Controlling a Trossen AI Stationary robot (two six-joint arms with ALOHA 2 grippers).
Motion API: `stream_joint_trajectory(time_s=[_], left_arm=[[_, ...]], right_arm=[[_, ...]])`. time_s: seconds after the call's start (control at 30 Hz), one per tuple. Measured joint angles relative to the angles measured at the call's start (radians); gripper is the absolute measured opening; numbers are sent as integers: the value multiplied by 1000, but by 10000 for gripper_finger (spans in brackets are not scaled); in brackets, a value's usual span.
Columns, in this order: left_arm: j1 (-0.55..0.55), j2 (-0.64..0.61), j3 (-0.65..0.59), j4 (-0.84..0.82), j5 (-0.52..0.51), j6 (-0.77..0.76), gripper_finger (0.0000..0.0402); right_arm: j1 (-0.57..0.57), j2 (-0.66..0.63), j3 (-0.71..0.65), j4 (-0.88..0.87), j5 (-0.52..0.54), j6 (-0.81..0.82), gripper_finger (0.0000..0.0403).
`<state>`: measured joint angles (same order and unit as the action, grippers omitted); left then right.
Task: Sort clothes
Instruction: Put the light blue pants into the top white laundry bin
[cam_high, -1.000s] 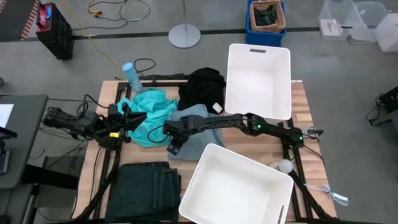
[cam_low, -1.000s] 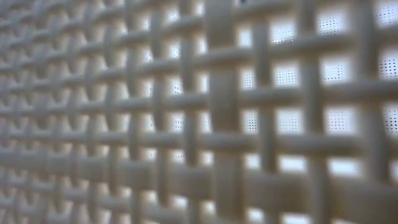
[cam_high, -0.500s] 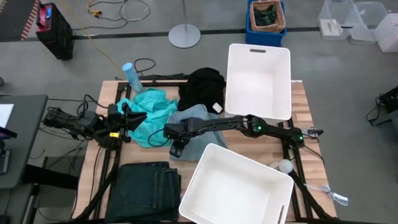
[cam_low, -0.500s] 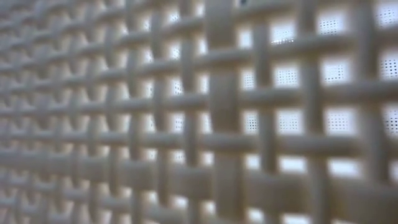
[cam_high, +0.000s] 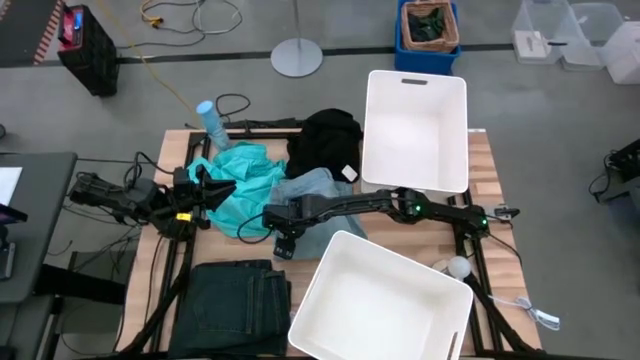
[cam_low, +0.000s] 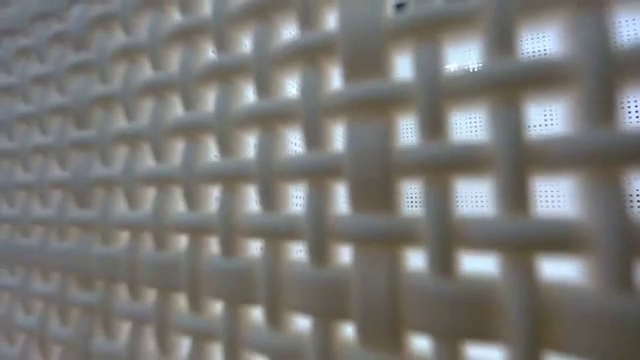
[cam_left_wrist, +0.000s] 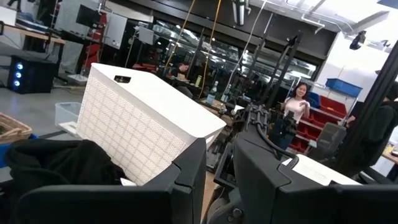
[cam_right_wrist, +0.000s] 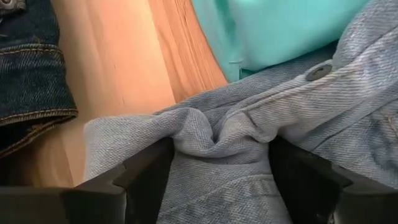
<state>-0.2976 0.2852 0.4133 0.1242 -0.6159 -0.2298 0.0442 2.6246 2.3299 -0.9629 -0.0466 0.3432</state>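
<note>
Grey floor (cam_high: 560, 120) surrounds the wooden table (cam_high: 482, 160), with a blue crate (cam_high: 428, 28), a round stand base (cam_high: 297, 56) and clear bins (cam_high: 575, 30) beyond its far edge.

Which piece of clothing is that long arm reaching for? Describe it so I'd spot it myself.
Start at the wooden table between the two white bins. In its middle, the right arm's tool is open over a bunched fold of the pale blue denim piece. It lies between the turquoise top and black top, and alone has faded, woven denim and a metal button.
</note>
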Motion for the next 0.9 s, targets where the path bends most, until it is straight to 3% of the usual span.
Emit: stream_joint_trajectory(time_s=[0.53, 0.73, 0.9], left_arm=[[0, 0, 0, -1, 0, -3, 74], [0, 0, 0, -1, 0, -3, 74], [0, 0, 0, -1, 0, -3, 74]], right_arm=[[-40, -5, -47, 30, -70, -39, 293], [-41, -5, -47, 29, -64, -54, 265], [-41, -5, -48, 24, -57, -56, 206]])
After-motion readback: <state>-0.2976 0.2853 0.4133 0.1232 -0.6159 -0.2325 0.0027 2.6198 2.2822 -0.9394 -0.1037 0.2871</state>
